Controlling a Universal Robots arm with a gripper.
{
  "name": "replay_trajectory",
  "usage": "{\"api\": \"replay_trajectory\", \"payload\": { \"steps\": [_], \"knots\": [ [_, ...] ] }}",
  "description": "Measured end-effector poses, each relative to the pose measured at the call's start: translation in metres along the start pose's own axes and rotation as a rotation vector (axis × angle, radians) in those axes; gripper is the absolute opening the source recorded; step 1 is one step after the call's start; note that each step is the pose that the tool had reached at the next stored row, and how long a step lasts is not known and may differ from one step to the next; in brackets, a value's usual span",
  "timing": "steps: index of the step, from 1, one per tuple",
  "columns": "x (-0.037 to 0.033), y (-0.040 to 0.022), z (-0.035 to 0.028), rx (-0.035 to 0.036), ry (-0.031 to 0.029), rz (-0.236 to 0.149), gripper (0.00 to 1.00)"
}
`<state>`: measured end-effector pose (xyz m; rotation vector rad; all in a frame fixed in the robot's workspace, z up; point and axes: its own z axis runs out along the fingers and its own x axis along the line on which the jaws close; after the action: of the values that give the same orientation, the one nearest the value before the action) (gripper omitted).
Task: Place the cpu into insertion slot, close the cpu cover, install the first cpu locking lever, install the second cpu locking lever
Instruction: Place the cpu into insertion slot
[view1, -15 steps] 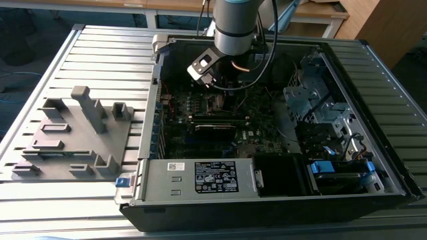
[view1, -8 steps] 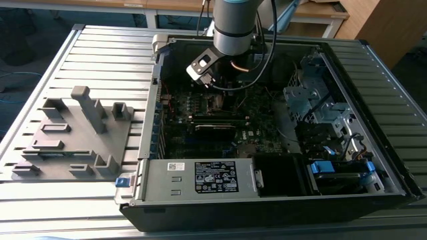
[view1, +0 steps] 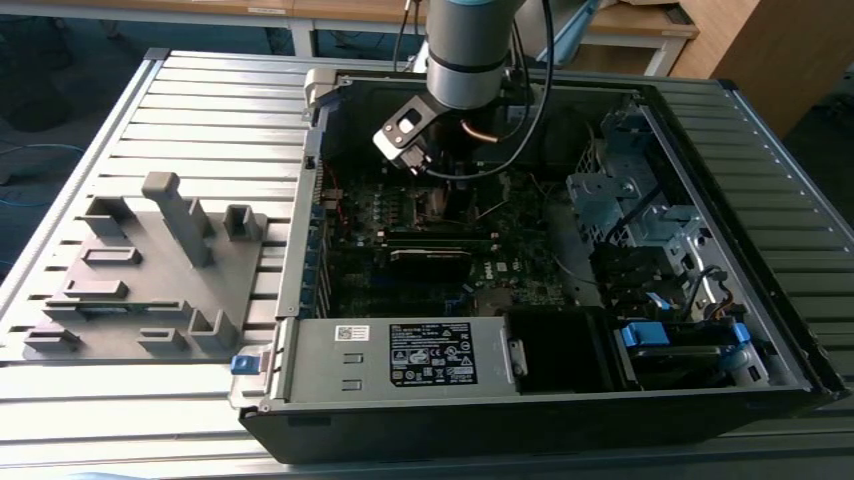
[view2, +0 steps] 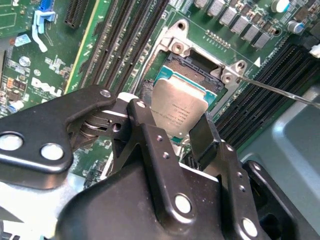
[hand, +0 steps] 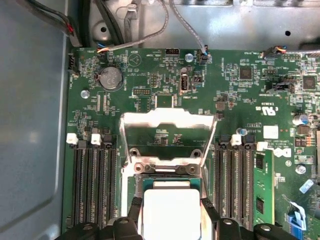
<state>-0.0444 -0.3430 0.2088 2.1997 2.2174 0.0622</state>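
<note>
Inside the open computer case (view1: 534, 425), toward its far end | gripper (view2: 175, 126) is clamping the cpu (view2: 181, 102) by two opposite edges, fingers (view2: 202, 132) parted just chip-wide | cpu is sitting over the green motherboard's (hand: 240, 100) insertion slot (view2: 196, 61), seated or not unclear | cpu cover (hand: 167, 119) is standing raised at one edge of the slot

Cpu (view2: 177, 107) is silvery, claw (view2: 171, 120) black, motherboard (hand: 150, 80) green.
</note>
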Motion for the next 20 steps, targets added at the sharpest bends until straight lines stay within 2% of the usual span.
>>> {"api": "replay_trajectory", "payload": {
  "steps": [11,20],
  "knots": [
    [0.0025,-0.0043,0.0024,0.0001,0.0004,-0.010,0.54],
    [0.0025,-0.0047,0.0057,0.0003,0.0004,-0.011,0.54]
  ]
}}
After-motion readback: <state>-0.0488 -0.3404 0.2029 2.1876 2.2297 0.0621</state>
